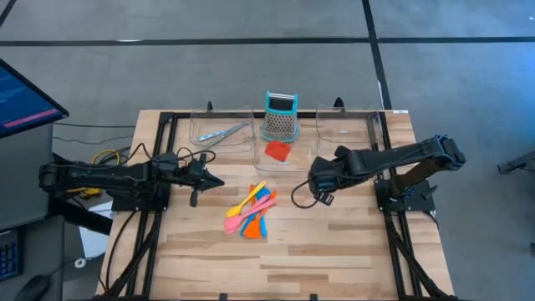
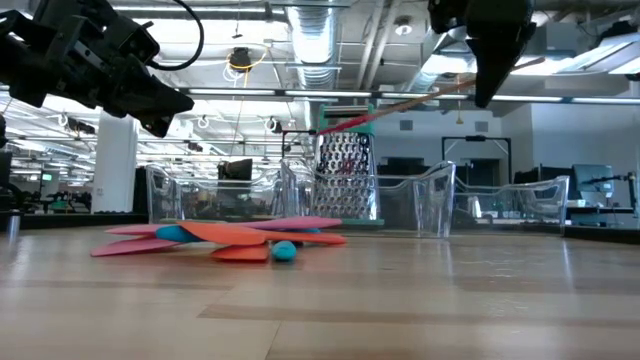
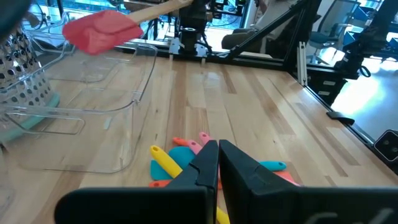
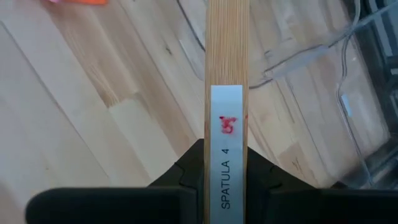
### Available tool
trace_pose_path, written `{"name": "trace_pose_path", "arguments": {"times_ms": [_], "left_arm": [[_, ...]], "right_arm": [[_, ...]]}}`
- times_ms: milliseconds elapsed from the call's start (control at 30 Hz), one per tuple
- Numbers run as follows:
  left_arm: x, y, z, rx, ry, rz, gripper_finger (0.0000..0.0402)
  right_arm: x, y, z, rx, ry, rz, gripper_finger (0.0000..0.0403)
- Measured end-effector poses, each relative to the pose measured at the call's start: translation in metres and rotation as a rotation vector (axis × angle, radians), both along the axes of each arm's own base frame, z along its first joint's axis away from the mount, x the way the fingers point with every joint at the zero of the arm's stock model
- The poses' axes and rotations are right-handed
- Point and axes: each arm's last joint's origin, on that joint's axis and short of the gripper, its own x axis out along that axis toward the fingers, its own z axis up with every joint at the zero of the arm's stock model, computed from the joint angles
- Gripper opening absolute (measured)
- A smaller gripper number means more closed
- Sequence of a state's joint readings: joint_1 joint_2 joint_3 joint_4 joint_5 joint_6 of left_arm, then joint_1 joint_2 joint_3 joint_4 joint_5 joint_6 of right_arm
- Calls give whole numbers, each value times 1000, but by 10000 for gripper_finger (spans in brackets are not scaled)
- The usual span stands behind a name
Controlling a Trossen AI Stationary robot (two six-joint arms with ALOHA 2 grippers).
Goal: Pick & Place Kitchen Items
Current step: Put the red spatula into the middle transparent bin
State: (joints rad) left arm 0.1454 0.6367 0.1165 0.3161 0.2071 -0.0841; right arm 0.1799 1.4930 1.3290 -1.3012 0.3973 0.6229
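My right gripper (image 1: pixel 314 179) is shut on a spatula with a red head (image 1: pixel 277 151) and a wooden handle. It holds the spatula above the table, with the head over the middle clear tray (image 1: pixel 288 160). Several plastic spoons and spatulas in orange, pink, yellow and blue lie flat in a pile (image 1: pixel 251 212) on the table. Silvery tongs (image 1: pixel 224 133) lie in the left tray. My left gripper (image 1: pixel 213 180) is shut and empty, hovering left of the pile; it also shows in its own wrist view (image 3: pixel 217 158). My right gripper pinches the spatula's wooden handle (image 4: pixel 226 118) between its two fingers, at a white label reading "SPATULA 4". The fingers (image 2: pixel 490 85) come from above, pointing down. The spatula is lifted clear and tilted, its red head (image 2: pixel 340 122) lower than the handle's free end.
Three clear trays stand in a row at the far side: left (image 1: pixel 201 134), middle and right (image 1: pixel 347 130). A teal-topped perforated grater (image 1: pixel 281 117) stands at the middle tray's far end. A monitor (image 1: pixel 21 96) sits off the table's left.
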Motion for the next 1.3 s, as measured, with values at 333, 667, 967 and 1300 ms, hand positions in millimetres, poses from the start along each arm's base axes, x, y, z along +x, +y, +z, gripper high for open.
{"name": "trace_pose_path", "arguments": {"times_ms": [333,667,967,1300], "left_arm": [[0,0,0,0,0,0,3],[0,0,0,0,1,0,3],[0,0,0,0,0,0,3],[0,0,0,0,1,-1,3]], "right_arm": [[7,-29,1,-13,-11,-11,50],[16,-72,-15,103,57,-2,50],[40,-91,-56,210,212,79,50],[47,-97,-47,206,190,88,56]]}}
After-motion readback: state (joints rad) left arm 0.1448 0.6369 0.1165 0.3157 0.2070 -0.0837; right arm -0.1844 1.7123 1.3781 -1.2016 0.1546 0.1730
